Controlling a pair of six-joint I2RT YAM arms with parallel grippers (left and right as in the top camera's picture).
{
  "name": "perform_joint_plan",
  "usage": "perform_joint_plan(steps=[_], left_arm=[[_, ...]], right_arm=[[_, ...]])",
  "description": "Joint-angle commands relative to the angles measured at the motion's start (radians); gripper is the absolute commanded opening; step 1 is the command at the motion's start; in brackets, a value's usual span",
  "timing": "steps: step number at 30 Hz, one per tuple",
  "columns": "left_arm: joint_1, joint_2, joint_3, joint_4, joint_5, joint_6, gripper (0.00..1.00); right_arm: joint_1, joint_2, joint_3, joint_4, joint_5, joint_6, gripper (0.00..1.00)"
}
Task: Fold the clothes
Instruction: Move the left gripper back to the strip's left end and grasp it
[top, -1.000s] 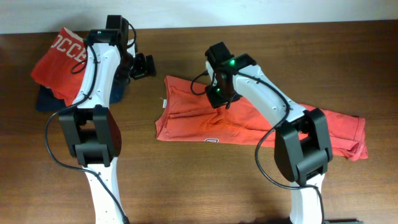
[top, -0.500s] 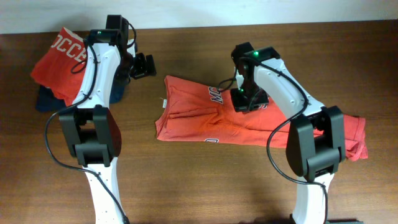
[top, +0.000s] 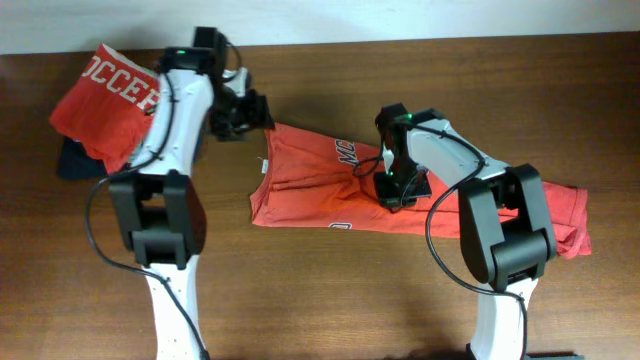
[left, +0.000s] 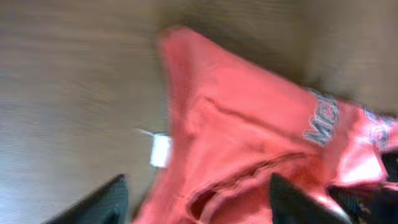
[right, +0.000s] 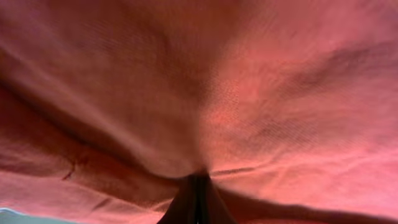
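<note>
Brown wooden table (top: 330, 290): both arms reach over it.

Large coral-red cotton T-shirt (top: 310, 190): lies crumpled in a long strip across the middle of the table, and its right end passes under the right arm. White block lettering (top: 347, 153) shows in part near the upper edge.

Second coral-red garment with white lettering (top: 105, 95): far left of the table, on top of a dark navy folded garment (top: 75, 160), well apart from the T-shirt.

Right gripper (top: 393, 190): down on the middle of the T-shirt, just right of the lettering. In the right wrist view the fingers are pressed together with cloth gathered into the pinch, so it is clenched on the T-shirt. Red fabric (right: 249, 93) fills that view.

Left gripper (top: 262, 112): at the T-shirt's upper left corner. The left wrist view is blurred. Its two dark fingertips (left: 109, 202) stand apart, released, over the shirt's left edge. Contact with the cloth: none.

Small white tag (left: 160, 150): sticks out from the shirt's left edge onto the wood.
</note>
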Motion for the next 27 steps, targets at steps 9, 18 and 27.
perform_joint_plan(steps=[9, 18, 27], left_arm=[[-0.14, 0.02, -0.002, -0.143, -0.063, 0.035, 0.01], [-0.188, 0.021, -0.002, -0.251, -0.06, 0.061, 0.01], [-0.256, 0.026, -0.045, -0.219, -0.054, 0.058, 0.01]], right_arm=[[-0.009, -0.024, -0.044, 0.025, -0.047, 0.015, 0.04], [-0.009, -0.024, -0.044, 0.047, -0.047, 0.016, 0.04], [-0.009, -0.024, -0.044, 0.043, -0.048, 0.016, 0.04]])
